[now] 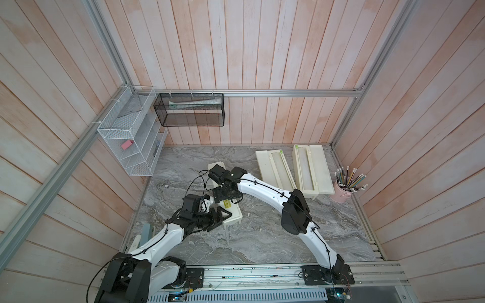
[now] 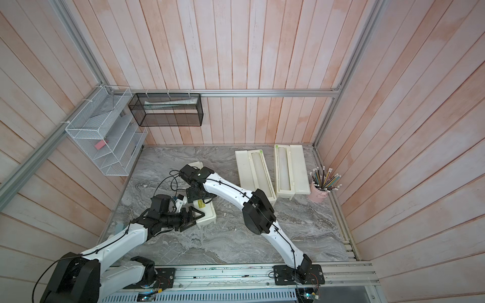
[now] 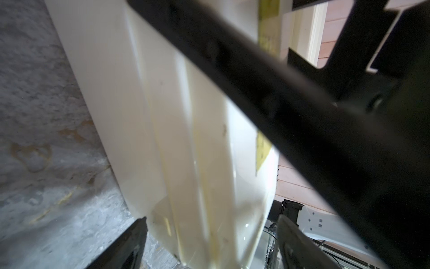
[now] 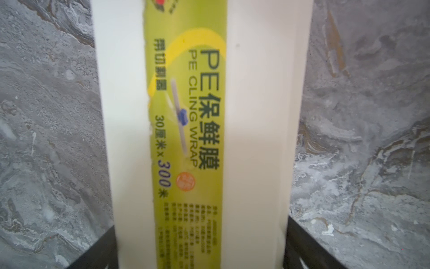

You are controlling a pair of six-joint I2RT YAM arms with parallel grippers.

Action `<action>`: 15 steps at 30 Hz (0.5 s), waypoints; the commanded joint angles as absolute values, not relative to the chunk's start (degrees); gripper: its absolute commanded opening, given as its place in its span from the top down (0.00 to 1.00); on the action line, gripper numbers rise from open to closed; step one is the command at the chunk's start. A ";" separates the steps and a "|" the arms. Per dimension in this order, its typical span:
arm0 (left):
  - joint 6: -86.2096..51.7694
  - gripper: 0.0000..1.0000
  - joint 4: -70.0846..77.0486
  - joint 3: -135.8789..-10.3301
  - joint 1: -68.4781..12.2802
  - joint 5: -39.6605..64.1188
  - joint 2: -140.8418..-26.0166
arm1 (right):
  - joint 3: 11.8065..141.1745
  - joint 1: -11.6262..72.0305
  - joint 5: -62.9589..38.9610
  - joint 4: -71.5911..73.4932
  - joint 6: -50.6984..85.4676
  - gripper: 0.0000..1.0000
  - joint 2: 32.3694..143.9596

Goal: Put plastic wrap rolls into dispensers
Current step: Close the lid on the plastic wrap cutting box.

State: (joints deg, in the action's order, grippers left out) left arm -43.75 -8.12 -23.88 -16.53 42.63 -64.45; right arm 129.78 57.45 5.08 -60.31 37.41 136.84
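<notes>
In both top views, two open dispensers (image 1: pixel 265 168) (image 2: pixel 299 168) lie side by side at the far right of the marble table (image 1: pixel 236 249). Each has a plastic wrap roll (image 1: pixel 281 168) (image 2: pixel 284 168) in its trough. The third, closed dispenser (image 1: pixel 233 216) (image 2: pixel 207 213) lies left of centre, with both arms over it. The right gripper (image 1: pixel 227 195) (image 2: pixel 200 195) straddles its middle and the left gripper (image 1: pixel 223 217) (image 2: pixel 195 217) is at its near end. No loose roll shows on the table, and I cannot tell whether this box holds one.

In the left wrist view, the left gripper (image 3: pixel 210 223) has its jaws apart on either side of the closed dispenser (image 3: pixel 162 116), at its near end. One finger is at a corner and the other stands clear of the side, so nothing is held. The picture is smeared.

In the right wrist view, the closed dispenser (image 4: pixel 256 116) fills the whole gap of the right gripper (image 4: pixel 201 233). The jaws are wide and their fingers lie against the two long sides, so it appears clamped. The lid is down, with the yellow-green label (image 4: pixel 186 128) facing up.

The step in hand looks like working this lid. The right arm should pin the body low on its walls, clear of the lid edge. The left arm should catch only the lid lip at the near end and swing it about the hinge, rather than pull and drag the box.
</notes>
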 commanded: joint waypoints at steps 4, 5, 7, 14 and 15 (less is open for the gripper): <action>-42.89 0.12 -7.22 -24.70 -16.69 42.01 -65.20 | 127.62 57.74 3.76 -58.44 37.67 0.10 137.51; -42.76 0.13 -7.21 -24.70 -16.70 41.93 -65.53 | 127.08 57.74 3.43 -58.05 37.79 0.10 137.42; -42.71 0.13 -6.79 -24.70 -16.69 42.07 -66.19 | 126.40 57.74 2.68 -57.45 38.10 0.10 137.05; -43.28 0.16 -4.93 -24.74 -16.69 42.58 -66.84 | 125.19 57.77 0.46 -55.03 38.67 0.10 135.57; -43.24 0.17 -4.84 -24.84 -16.69 42.70 -66.88 | 125.27 57.74 0.35 -54.92 38.54 0.10 135.68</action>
State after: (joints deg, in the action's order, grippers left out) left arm -43.75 -6.63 -23.88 -16.53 42.65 -66.43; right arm 126.61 57.32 3.92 -57.49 37.69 135.41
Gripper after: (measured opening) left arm 0.832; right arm 0.905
